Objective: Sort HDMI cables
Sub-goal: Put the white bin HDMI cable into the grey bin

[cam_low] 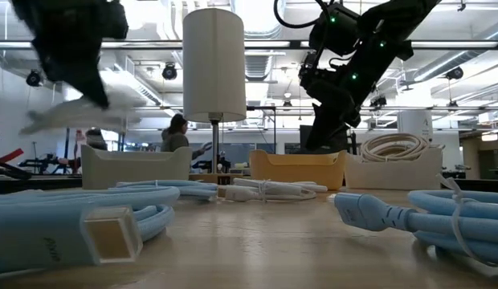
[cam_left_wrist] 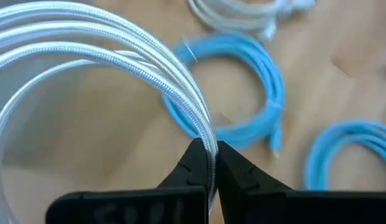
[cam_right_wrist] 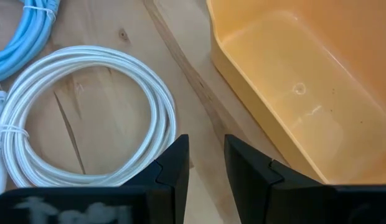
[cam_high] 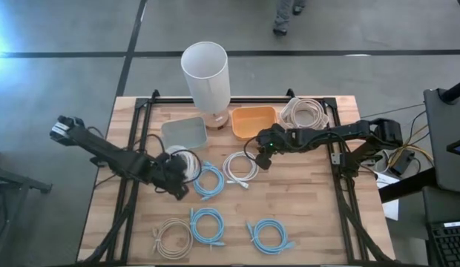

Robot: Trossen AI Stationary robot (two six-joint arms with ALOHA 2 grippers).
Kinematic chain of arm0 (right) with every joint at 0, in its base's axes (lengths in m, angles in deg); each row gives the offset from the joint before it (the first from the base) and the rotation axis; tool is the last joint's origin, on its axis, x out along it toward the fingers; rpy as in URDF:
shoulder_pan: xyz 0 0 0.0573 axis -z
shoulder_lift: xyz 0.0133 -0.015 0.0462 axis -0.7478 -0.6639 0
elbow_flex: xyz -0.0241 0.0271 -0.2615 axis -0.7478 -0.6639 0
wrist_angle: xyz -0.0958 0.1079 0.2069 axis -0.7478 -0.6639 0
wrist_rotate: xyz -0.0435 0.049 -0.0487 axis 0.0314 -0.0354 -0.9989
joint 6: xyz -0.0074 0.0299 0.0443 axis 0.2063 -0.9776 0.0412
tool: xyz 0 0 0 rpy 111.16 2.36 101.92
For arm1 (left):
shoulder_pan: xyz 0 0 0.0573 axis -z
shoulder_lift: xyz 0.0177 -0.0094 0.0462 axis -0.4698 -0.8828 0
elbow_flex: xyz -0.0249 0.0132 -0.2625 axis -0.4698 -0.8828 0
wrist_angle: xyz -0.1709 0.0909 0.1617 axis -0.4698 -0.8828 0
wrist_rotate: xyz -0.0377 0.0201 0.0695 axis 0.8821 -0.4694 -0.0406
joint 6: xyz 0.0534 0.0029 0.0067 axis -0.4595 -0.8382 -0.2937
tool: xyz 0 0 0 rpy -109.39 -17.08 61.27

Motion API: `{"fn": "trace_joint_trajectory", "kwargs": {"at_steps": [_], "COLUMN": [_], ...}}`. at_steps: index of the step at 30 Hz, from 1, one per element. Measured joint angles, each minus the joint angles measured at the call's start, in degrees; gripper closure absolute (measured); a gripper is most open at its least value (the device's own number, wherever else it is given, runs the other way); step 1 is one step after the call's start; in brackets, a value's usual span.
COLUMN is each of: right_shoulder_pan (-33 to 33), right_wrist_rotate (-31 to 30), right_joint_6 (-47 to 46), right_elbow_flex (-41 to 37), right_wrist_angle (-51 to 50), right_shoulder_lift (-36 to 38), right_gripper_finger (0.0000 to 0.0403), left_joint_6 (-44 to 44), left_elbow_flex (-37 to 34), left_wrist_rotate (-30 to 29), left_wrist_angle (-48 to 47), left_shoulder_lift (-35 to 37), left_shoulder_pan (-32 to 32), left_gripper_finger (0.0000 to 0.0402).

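My left gripper is shut on a white braided cable coil, held above the table's left middle; in the low view the coil hangs blurred under the gripper. My right gripper is open and empty, hovering between a white coil lying flat on the table and the orange bin. Light blue coils and a beige coil lie flat on the wood. A beige coil lies in a white bin at the far right. My left gripper pinches several turns of the white coil at one spot on its ring between its two fingers. The fingers lie across the strands. The coil is lifted clear of the table and spreads out beyond the fingertips.
A tall white cylinder stands at the far middle, next to a grey bin and the orange bin. Black frame rails run along both sides of the table. A person shows in the room beyond.
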Motion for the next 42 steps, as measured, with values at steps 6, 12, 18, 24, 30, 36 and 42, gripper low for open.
{"fn": "trace_joint_trajectory", "kwargs": {"at_steps": [6, 12, 18, 24, 30, 36, 42], "right_shoulder_pan": [0.0, 0.0, 0.0, 0.0, 0.0, 0.0, 0.0], "right_wrist_rotate": [0.0, 0.0, 0.01, 0.0, 0.0, 0.0, 0.0], "right_joint_6": [0.02, -1.34, -1.95, -1.95, -1.95, -1.95, -1.95], "right_elbow_flex": [0.0, 0.0, 0.0, 0.0, 0.0, 0.0, 0.0], "right_wrist_angle": [0.24, 0.3, 0.28, 0.35, 0.44, 0.46, 0.55], "right_shoulder_lift": [0.0, 0.0, 0.0, 0.0, 0.0, 0.0, 0.0], "right_gripper_finger": [0.0307, 0.0307, 0.0307, 0.0307, 0.0307, 0.0307, 0.0307], "left_joint_6": [-10.23, -17.5, -20.79, -21.47, -30.18, -30.56, -30.59], "left_elbow_flex": [9.29, 9.15, 7.06, 6.07, 6.04, 5.49, 5.4], "left_wrist_rotate": [-11.64, -19.88, -21.69, -18.92, -22.9, -26.0, -27.2], "left_wrist_angle": [-9.53, -9.91, -9.72, -7.74, -2.19, 1.87, 2.69], "left_shoulder_lift": [-3.39, -7.26, -10.81, -14.31, -17.17, -20.39, -25.17], "left_shoulder_pan": [-1.0, -5.05, -11.13, -17.76, -21.39, -22.69, -23.53], "left_gripper_finger": [0.0392, 0.0391, 0.0389, 0.0389, 0.0388, 0.0388, 0.0388]}}
